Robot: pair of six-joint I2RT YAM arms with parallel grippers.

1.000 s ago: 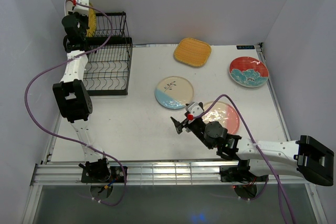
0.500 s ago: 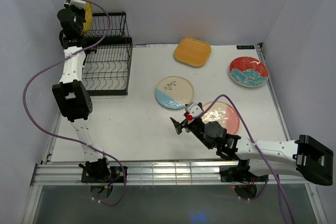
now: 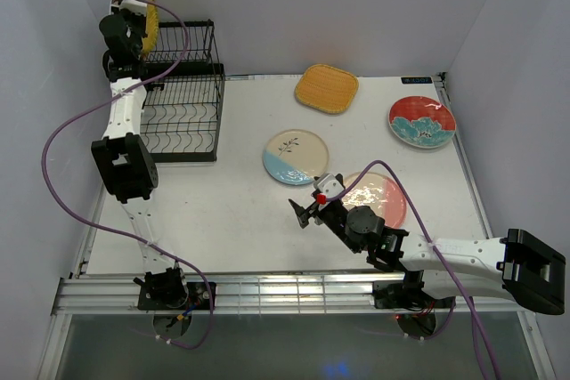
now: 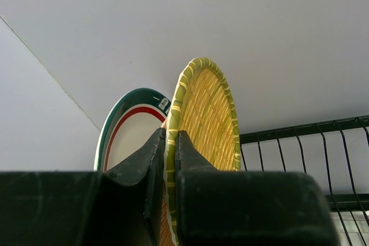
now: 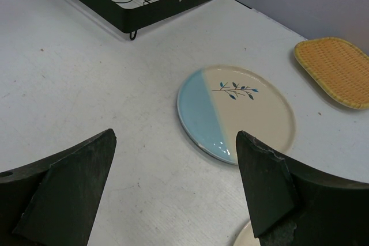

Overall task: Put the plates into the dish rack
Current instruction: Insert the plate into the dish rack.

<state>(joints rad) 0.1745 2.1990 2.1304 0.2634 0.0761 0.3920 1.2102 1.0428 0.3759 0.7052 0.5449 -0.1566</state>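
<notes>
1. The left end effector [image 4: 170,141] is closed on the rim of a round woven plate [image 4: 207,113]; the plate is held upright on edge, high above the far left end of the dish rack [image 3: 183,104]; it is not yet seated in a slot.
2. A green-striped plate [image 4: 130,125] is seen standing just behind the woven one in the left wrist view; whether it sits in the rack cannot be told.
3. The right end effector [image 5: 174,142] is open and holds nothing; it hangs over the worktop [image 3: 232,220] just near of the cream-blue plate [image 5: 236,110]; the cream-pink plate [image 3: 378,199] lies close on its right.
4. A rounded-square woven plate [image 3: 327,88] lies flat at the far middle; a red-teal floral plate [image 3: 421,121] lies flat at the far right; both are well apart from the rack.
5. Handling, woven plates: judged light, stiff and rough-textured; slip is unlikely in a rim pinch; little harm is expected from a bump on the wires.
6. Handling, glazed plates: judged heavier, hard, smooth and breakable; a slip is likely if only a shallow bite is taken.
7. Hold point: the rim is judged the only usable place; a flat plate may first need its edge raised off the worktop; a deep pinch across the lip is advised, with gentle lowering between the wires.
</notes>
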